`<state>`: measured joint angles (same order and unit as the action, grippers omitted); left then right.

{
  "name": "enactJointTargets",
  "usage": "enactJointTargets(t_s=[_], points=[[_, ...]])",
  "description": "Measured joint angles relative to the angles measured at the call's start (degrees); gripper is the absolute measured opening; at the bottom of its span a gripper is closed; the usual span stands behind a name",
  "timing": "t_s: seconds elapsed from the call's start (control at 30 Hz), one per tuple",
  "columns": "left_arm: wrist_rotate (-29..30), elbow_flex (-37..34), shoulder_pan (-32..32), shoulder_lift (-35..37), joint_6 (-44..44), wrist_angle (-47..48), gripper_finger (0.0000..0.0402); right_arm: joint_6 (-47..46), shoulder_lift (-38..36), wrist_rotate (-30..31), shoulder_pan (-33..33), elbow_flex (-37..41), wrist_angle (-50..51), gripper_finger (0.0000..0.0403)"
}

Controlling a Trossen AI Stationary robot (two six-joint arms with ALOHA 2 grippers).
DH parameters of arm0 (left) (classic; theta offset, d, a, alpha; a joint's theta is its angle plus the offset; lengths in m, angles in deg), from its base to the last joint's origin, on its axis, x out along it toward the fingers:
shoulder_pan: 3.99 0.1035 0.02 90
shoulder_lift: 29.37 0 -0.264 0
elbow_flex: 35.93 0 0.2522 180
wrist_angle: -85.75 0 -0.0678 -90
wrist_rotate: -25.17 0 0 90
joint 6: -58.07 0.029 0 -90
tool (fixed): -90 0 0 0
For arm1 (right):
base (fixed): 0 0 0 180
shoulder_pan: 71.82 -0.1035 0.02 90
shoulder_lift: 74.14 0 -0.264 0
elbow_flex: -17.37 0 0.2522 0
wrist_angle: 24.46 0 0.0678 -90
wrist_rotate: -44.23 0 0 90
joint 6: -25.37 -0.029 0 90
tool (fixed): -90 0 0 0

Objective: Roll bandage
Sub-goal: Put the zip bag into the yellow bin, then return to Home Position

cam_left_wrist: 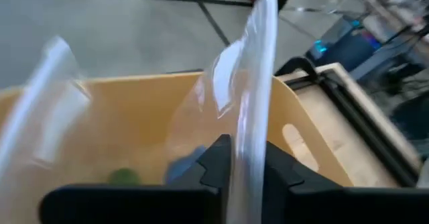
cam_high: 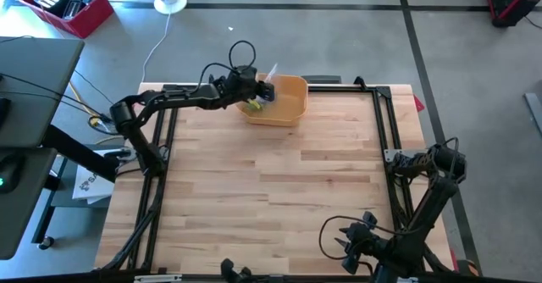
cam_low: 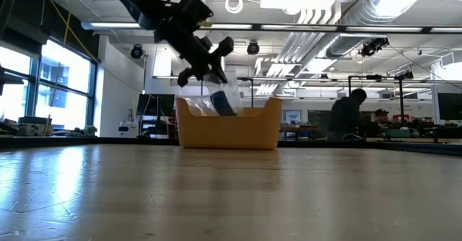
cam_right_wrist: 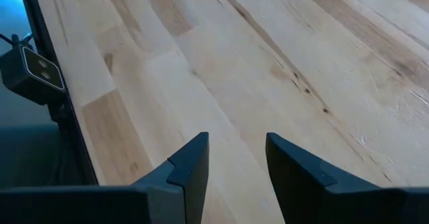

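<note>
The left gripper point(cam_high: 264, 91) hangs over the left side of the yellow bin point(cam_high: 292, 112) at the table's far edge, its jaws nipped on a clear plastic bag point(cam_left_wrist: 251, 96), apparently to lift or lower it at the bin. Whether that grip is firm or slackening cannot be told. The bandage itself is not identifiable; blue and green items point(cam_left_wrist: 122, 176) lie inside the bin. The right gripper point(cam_right_wrist: 236, 160) waits at the table's near edge, jaws parted, holding nothing.

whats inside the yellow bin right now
Inside the yellow plastic bin, a clear plastic bag pinched in the left tool, plus something green and something blue. The bag and tool cover the rest.
</note>
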<state>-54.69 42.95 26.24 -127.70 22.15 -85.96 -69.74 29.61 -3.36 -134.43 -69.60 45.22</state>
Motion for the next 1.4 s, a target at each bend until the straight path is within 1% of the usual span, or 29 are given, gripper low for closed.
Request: enactJointTargets(t_s=[0.07, 0.17, 0.27, 0.33, 0.4, 0.47, 0.57, 0.63, 0.73, 0.8, 0.87, 0.9, 0.97, 1.0, 1.07, 1.13, 1.23, 1.27, 1.33, 1.4], points=[[-2.17, -0.57, 0.99, -1.18, -0.27, -0.71, 0.0075, -0.25, 0.0, -0.68, 0.0, -0.16, -0.05, 0.014], [-6.42, -0.68, 2.74, -1.7, 1.55, -0.84, 0.0112, -0.43, 0.0, 0.24, 0.0, -0.63, -0.57, 0.014], [-10.29, -0.62, 4.78, -0.26, 4.97, -1.16, 0.0157, -0.42, 0.0, 2.84, 0.64, -0.66, -0.69, 0.014], [-11.52, -0.6, 6.42, 1.69, 6.81, -0.22, 0.0186, 0.04, 0.0, 3.91, 1.58, -0.66, -0.69, 0.014], [-11.61, -0.57, 8.02, 4.64, 9.87, 2.77, 0.021, 1.33, -0.02, 2.59, 3.05, -0.66, -0.9, 0.014], [-11.47, -0.57, 9.04, 8.27, 15.56, 7.08, 0.0224, 4.7, -0.48, -2.52, 5.27, -0.66, -1.02, 0.014], [-11.32, -0.57, 8.51, 15.19, 25.48, 17.39, 0.0227, 16.2, -2.12, -11.17, 9.95, -0.5, -3.09, 0.0133], [-11.38, -0.57, 6.54, 19.89, 29.85, 25.03, 0.0221, 29.04, -4.02, -14.49, 13.73, 0.52, -6.9, 0.0118], [-11.39, -0.57, 1.88, 26.64, 32.03, 34.89, 0.0205, 49.65, -8.55, -19.89, 19.95, 4.52, -14.56, 0.008], [-11.43, -1.06, -1.83, 31.24, 32.15, 38.54, 0.0192, 59.96, -13.44, -24.08, 24.74, 9.75, -20.82, 0.0048], [-11.49, -3.94, -5.89, 37.05, 32.62, 38.4, 0.0178, 67.08, -20.42, -29.12, 30.02, 17.36, -28.89, 0.0016], [-11.45, -5.91, -7.69, 40.29, 32.54, 38.43, 0.017, 69.2, -24.6, -31.28, 32.85, 21.54, -32.36, 0.0009], [-11.67, -10.23, -10.0, 46.88, 30.36, 38.15, 0.0154, 71.71, -33.92, -35.51, 38.93, 30.64, -38.87, 0.001], [-11.85, -12.62, -10.89, 50.45, 28.71, 38.08, 0.0145, 72.38, -38.66, -36.57, 41.93, 34.78, -41.77, 0.0015], [-13.05, -17.7, -12.52, 57.35, 25.54, 36.59, 0.0126, 73.14, -48.06, -37.1, 47.14, 42.22, -48.7, 0.0021], [-14.86, -23.0, -14.34, 63.94, 23.85, 32.64, 0.0106, 73.12, -56.52, -37.79, 51.22, 48.33, -54.67, 0.0022], [-14.53, -31.15, -17.2, 73.7, 26.7, 25.64, 0.0077, 75.73, -67.66, -43.1, 54.63, 54.91, -60.05, 0.0023], [-13.14, -33.98, -18.22, 76.84, 27.89, 22.33, 0.0068, 76.24, -70.93, -43.49, 54.99, 56.72, -61.09, 0.0023], [-8.86, -39.1, -19.77, 82.34, 27.48, 15.89, 0.0049, 77.51, -76.58, -43.24, 55.62, 59.54, -62.8, 0.0023], [-5.49, -43.7, -20.54, 86.93, 27.17, 11.92, 0.0032, 78.38, -81.1, -41.37, 56.1, 61.99, -63.96, 0.0023]])
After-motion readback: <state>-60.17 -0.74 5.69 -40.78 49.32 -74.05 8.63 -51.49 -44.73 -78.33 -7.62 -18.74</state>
